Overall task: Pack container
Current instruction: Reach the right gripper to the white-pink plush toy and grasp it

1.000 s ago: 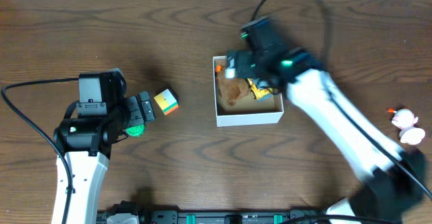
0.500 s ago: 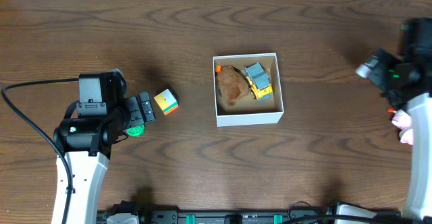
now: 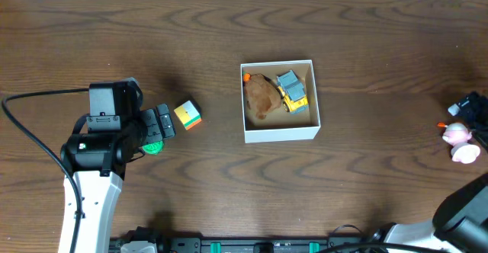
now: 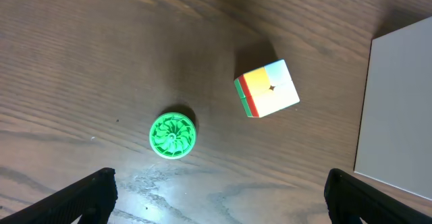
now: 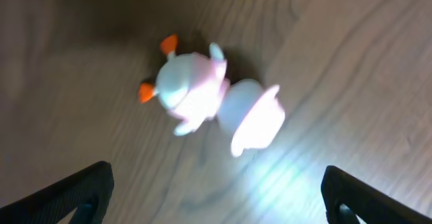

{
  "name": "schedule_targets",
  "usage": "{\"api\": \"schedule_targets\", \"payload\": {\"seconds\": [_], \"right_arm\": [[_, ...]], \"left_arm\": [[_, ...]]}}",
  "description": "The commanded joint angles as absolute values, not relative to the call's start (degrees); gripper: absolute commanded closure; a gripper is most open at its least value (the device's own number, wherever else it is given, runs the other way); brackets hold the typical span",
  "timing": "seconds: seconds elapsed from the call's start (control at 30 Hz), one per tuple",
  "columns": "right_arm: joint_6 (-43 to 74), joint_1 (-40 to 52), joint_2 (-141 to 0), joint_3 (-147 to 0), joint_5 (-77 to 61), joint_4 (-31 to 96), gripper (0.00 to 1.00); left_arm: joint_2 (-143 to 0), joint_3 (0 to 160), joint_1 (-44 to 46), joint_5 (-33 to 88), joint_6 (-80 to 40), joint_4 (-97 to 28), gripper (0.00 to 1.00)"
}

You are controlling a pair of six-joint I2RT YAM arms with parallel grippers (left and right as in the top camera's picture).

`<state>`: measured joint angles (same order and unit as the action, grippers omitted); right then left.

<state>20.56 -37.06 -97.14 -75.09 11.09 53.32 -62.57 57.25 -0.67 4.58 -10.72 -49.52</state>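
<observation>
The container [image 3: 280,133] is a small white box at the table's middle, holding a brown toy [image 3: 261,97] and a yellow-grey vehicle [image 3: 293,91]. Its white wall shows in the left wrist view [image 4: 398,109]. A multicoloured cube [image 3: 187,114] [image 4: 267,88] and a green disc [image 3: 154,145] [image 4: 173,135] lie left of it. My left gripper [image 4: 216,193] is open over them, empty. A pink and white toy [image 3: 460,142] [image 5: 209,96] lies at the far right. My right gripper [image 5: 216,190] is open just above it, empty.
The dark wooden table [image 3: 366,184] carries nothing else. The right arm [image 3: 473,112] reaches the table's right edge. The left arm's cable [image 3: 30,142] loops at the left.
The right arm has swung from over the container to the far right, above the pink toy. The yellow-grey vehicle now lies in the container. The left arm has not moved.
</observation>
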Motion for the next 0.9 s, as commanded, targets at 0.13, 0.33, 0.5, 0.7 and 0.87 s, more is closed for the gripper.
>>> {"api": "schedule_targets", "payload": {"seconds": [0.13, 0.33, 0.5, 0.7, 0.87], "right_arm": [[12.67, -40.71, -103.7, -72.31, 6.81, 47.05, 0.01], [11.49, -41.12, -108.6, -68.88, 2.83, 41.34, 0.01], [12.73, -41.01, -109.1, -68.34, 1.28, 40.51, 0.41], [13.26, -40.38, -104.79, -70.06, -4.23, 42.74, 0.98], [13.47, -35.0, -94.45, -73.14, -7.6, 45.19, 0.99]], "left_arm": [[-62.54, 58.3, -0.95, 4.97, -11.27, -49.71, 0.02], [-62.54, 58.3, -0.95, 4.95, -11.27, -49.69, 0.02], [-62.54, 58.3, -0.95, 4.95, -11.27, -49.67, 0.02], [-62.54, 58.3, -0.95, 4.97, -11.27, -49.67, 0.02], [-62.54, 58.3, -0.95, 4.97, -11.27, -49.67, 0.02]]}}
